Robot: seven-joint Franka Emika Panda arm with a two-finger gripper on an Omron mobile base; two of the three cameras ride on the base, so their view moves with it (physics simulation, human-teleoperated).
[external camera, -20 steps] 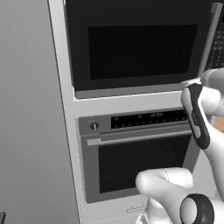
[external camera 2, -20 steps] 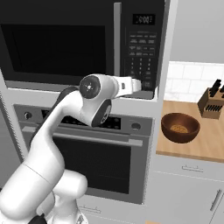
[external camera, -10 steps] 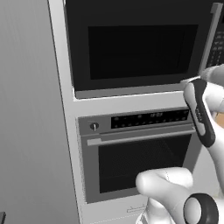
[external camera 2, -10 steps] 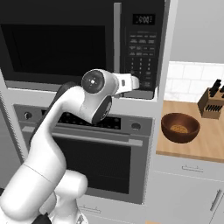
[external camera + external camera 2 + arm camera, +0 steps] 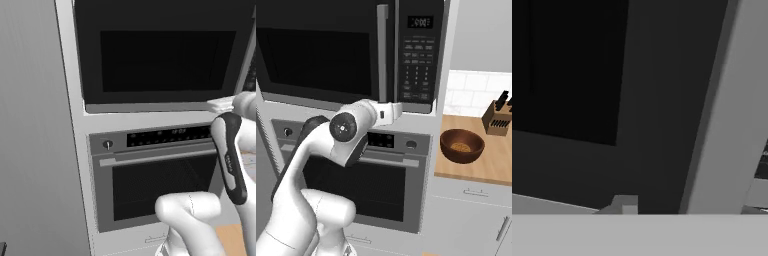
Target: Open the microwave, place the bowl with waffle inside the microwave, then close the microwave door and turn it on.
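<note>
Kitchen wall unit, microwave built in above a silver-framed oven, wooden counter to the right. Microwave door looks slightly open, so this is step one: pulling the vertical grey bar handle. Gripper sits at the microwave's bottom edge, just below the handle's lower end and near the keypad strip; in the hand view the handle runs close up as a pale bar, beside the dark window. Finger spread: cannot tell, tips barely visible. Bowl with waffle rests on the counter, well apart from the gripper, untouched. Next move, as I judge it: keep pulling outward along the hinge arc. Risk: fingers slipping off the bar.
</note>
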